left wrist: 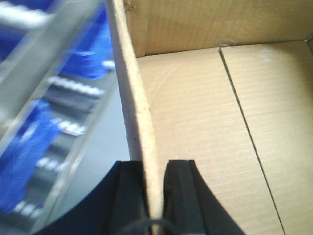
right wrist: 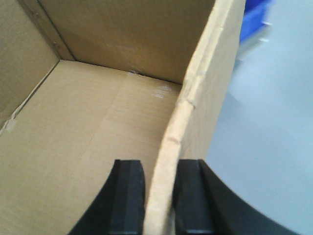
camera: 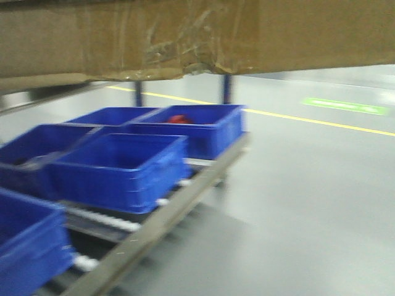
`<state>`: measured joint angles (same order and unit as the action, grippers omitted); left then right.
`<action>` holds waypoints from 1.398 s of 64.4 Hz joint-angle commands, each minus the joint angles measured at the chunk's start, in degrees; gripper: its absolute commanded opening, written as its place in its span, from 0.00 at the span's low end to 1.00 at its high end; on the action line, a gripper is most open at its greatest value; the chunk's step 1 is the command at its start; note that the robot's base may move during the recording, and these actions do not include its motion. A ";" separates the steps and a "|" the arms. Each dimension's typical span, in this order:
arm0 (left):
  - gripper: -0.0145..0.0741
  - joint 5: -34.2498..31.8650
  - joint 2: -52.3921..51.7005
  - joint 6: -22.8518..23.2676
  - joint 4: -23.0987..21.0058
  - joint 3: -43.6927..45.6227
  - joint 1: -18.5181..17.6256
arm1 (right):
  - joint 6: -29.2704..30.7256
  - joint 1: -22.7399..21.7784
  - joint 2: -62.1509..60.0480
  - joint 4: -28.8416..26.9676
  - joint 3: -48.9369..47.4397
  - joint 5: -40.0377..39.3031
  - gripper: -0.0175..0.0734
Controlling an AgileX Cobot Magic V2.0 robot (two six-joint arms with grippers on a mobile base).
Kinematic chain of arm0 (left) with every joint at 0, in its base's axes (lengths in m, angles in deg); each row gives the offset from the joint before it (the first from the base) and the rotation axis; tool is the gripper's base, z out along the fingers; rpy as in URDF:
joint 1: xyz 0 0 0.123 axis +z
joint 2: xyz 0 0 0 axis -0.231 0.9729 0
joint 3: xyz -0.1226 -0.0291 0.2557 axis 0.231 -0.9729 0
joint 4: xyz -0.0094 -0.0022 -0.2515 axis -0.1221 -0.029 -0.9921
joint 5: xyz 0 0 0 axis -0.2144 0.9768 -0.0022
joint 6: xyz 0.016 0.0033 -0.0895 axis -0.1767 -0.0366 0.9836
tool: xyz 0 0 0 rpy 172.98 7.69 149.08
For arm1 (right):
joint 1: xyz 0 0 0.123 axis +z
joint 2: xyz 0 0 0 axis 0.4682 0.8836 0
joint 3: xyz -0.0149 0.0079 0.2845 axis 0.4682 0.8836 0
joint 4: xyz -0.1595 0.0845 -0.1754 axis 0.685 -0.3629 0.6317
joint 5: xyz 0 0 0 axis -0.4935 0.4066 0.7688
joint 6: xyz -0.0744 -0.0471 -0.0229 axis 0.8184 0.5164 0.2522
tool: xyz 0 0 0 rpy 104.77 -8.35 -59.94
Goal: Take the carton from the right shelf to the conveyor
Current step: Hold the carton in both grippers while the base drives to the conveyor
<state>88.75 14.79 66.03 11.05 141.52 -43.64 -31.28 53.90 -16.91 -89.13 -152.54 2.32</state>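
The carton (camera: 197,37) is a plain brown cardboard box with crinkled clear tape on its underside, and it fills the top of the front view, hanging in the air. In the left wrist view my left gripper (left wrist: 155,164) is shut on the carton's (left wrist: 195,122) left wall, one black finger on each side of the edge. My right gripper (right wrist: 161,164) is shut on the right wall of the carton (right wrist: 98,122) in the same way. The open box is empty inside. The steel shelf rack (camera: 173,209) runs below and to the left. The rack's roller conveyor is in view.
Several blue plastic bins (camera: 117,166) sit on the rack's rollers, one holding something red (camera: 179,118). The rack's shiny rail (left wrist: 44,63) passes left of the carton. Grey floor (camera: 308,203) with a yellow line (camera: 308,120) and a green marking (camera: 345,106) spreads to the right.
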 commanded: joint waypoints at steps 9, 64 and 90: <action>0.15 -2.14 -0.15 -0.10 0.09 0.15 -0.28 | 0.96 0.33 -0.90 -3.41 -0.43 -3.63 0.12; 0.15 -2.14 -0.15 -0.10 0.09 0.15 -0.28 | 0.96 0.33 -0.90 -3.41 -0.43 -3.63 0.12; 0.15 -2.14 -0.15 -0.10 0.09 0.15 -0.28 | 0.96 0.33 -0.90 -3.41 -0.43 -3.63 0.12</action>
<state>88.63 14.79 66.03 11.05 141.52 -43.64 -31.28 53.90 -16.91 -89.13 -152.54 2.42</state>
